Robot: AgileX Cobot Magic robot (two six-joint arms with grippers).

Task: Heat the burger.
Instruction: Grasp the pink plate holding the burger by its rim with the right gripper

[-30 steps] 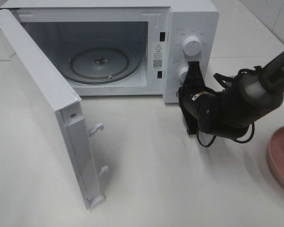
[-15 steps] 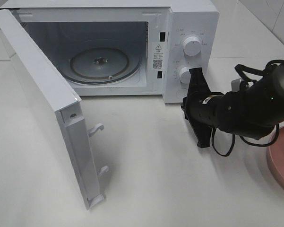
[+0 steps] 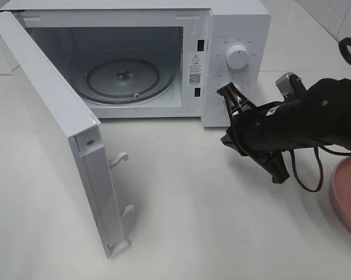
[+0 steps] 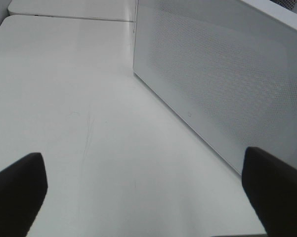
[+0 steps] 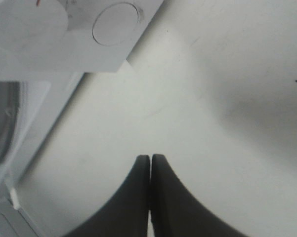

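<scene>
The burger is out of view in every frame. The white microwave stands at the back with its door swung wide open and its glass turntable bare. My right gripper hovers just in front of the control panel, below the knob, and its fingers are shut with nothing between them. The right wrist view shows the knob, the round button and the bare tabletop under the fingertips. My left gripper is open beside the outer face of the microwave's open door, holding nothing.
A round pink plate sits at the right edge of the table, partly cut off. The open door sticks out toward the front left. White tabletop spreads in front of the microwave.
My right arm has drawn back to the right and rolled, so the gripper body now lies slanted in front of the panel. The fingers stayed shut. The microwave and door have not moved.
</scene>
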